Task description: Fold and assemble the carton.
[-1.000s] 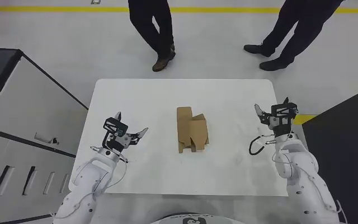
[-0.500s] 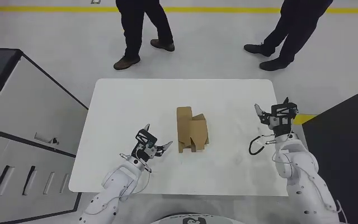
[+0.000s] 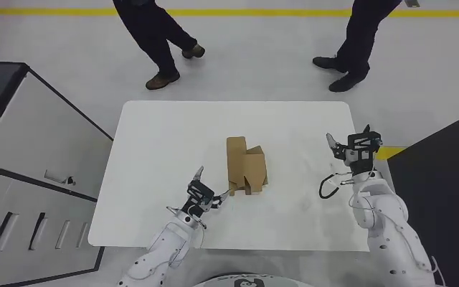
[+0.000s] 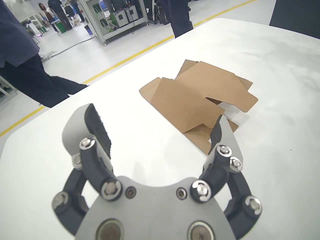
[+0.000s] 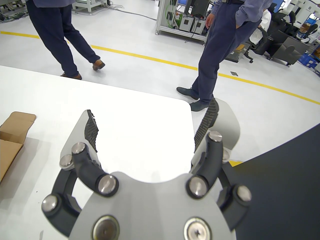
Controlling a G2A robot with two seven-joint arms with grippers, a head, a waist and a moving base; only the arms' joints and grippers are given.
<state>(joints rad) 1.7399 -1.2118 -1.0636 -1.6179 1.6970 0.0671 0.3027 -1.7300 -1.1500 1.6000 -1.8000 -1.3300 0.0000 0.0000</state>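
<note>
Left gripper (image 3: 213, 185) sits low over the table, fingers spread wide, one tip just beside the carton (image 3: 246, 166). That's lying mostly flat, mid-table. Right gripper (image 3: 350, 136) hangs over the right edge, fingers apart too.

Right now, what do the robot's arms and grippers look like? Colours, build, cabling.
The left arm and right arm have smooth white shells. The left gripper and right gripper match: silver base plate, black curved linkages with silver bolts, silver fingers lined with black ribbed pads. A black cable loops at the right wrist.
</note>
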